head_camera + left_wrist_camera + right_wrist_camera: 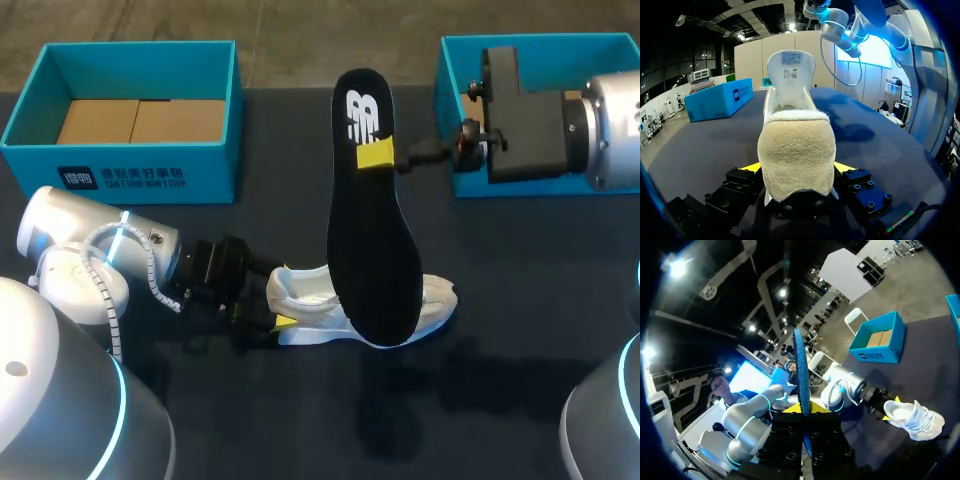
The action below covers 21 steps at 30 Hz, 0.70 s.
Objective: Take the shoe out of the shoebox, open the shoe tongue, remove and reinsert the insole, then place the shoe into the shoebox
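**Insole out; reinsertion and boxing are waiting**

The left shoebox (140, 175) is sitting far left, holding no shoe. The left gripper (275, 312) is clamping the heel of the shoe (300, 295), with a finger pressing on each side. The shoe is resting on the table mid-way between the boxes, with its tongue (790, 65) standing open. The right gripper (378, 155) is pinching the insole (372, 250) near one end and holding it upright, clear of the shoe. The right shoebox (448, 100) is sitting behind that arm.

Judging: unboxing, tongue and removal look done. Reinserting the insole and boxing the shoe are remaining.
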Motion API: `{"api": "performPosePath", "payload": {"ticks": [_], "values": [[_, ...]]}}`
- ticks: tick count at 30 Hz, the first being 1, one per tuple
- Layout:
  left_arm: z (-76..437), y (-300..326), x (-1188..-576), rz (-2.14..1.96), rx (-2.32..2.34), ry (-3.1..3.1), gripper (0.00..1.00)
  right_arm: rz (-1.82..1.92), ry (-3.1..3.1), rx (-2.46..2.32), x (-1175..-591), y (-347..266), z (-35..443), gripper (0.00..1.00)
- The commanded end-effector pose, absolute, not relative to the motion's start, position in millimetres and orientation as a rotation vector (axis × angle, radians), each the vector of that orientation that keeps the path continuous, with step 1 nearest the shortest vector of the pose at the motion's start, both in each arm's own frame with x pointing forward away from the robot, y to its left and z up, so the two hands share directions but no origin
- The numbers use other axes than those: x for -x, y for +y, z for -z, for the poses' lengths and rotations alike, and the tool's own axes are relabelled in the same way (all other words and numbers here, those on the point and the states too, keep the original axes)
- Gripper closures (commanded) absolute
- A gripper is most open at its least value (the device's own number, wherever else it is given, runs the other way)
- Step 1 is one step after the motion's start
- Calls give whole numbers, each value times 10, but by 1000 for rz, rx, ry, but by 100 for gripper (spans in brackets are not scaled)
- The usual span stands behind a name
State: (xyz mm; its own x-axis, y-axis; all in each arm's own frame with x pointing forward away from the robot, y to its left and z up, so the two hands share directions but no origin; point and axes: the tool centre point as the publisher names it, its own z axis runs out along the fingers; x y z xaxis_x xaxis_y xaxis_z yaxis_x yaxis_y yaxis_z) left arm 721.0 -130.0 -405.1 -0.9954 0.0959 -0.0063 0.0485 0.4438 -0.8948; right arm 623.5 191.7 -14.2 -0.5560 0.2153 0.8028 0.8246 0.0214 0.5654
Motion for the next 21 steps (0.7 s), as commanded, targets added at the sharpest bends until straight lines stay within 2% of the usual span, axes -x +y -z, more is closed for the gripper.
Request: {"api": "performPosePath", "payload": {"ticks": [1,21], "values": [[4076,-1300,-7207,-1623,131,-2633,100,1582,-1783,1064,-6160,1951,207,100],[4076,-1300,-7207,-1623,131,-2633,100,1594,-1767,1081,-6140,1977,265,100]]}}
